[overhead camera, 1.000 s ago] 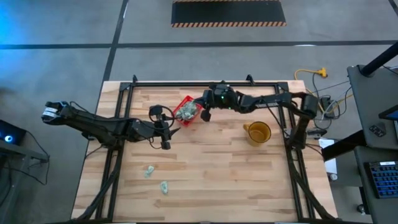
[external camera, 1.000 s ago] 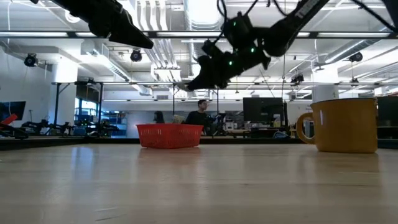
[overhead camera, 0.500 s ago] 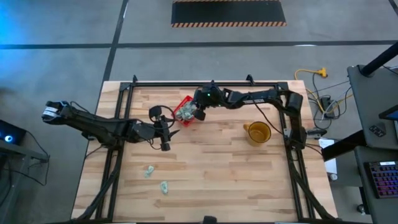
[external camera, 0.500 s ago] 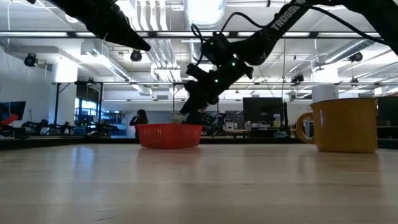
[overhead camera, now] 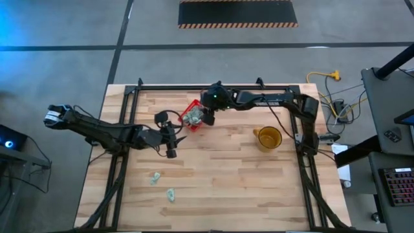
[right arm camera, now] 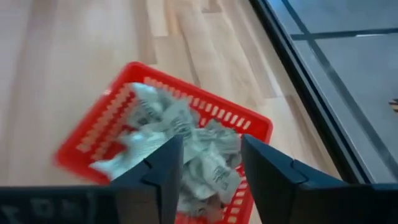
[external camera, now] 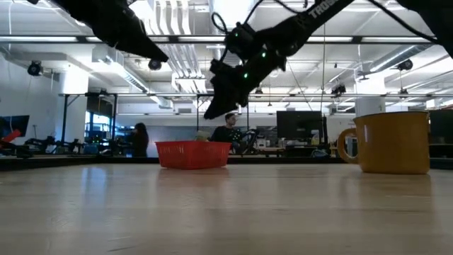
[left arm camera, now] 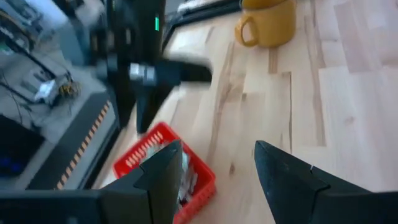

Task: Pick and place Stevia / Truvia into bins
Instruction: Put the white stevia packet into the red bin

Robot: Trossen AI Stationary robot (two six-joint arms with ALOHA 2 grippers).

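Your right gripper (overhead camera: 208,116) hangs over the red basket (overhead camera: 193,115) near the far edge of the tabletop (overhead camera: 226,175), a little left of centre. In the right wrist view its jaws stand apart with nothing between them, and the heap of pale green-and-white sachets (right arm camera: 180,146) fills the basket right below. The printing on the sachets is too blurred to read, so you cannot confirm a brand from here.

Your left gripper (overhead camera: 172,149) sits above the tabletop just beside the basket on its near-left side. Its jaws are also spread and empty in the left wrist view, which looks across the basket (left arm camera: 165,171) toward the right arm (left arm camera: 155,71) and the yellow mug (left arm camera: 267,22).

Two sachets are outside the basket: one (overhead camera: 155,176) and another (overhead camera: 170,193) lie close together on the near-left part of the tabletop, well apart from the basket.

The yellow mug (overhead camera: 268,138) stands upright to the right of the basket, its handle facing the basket side.

In the low view you can read part of white lettering, "TROSS", on the right arm (external camera: 318,8). A person (external camera: 228,131) shows in the room behind the basket (external camera: 192,154).
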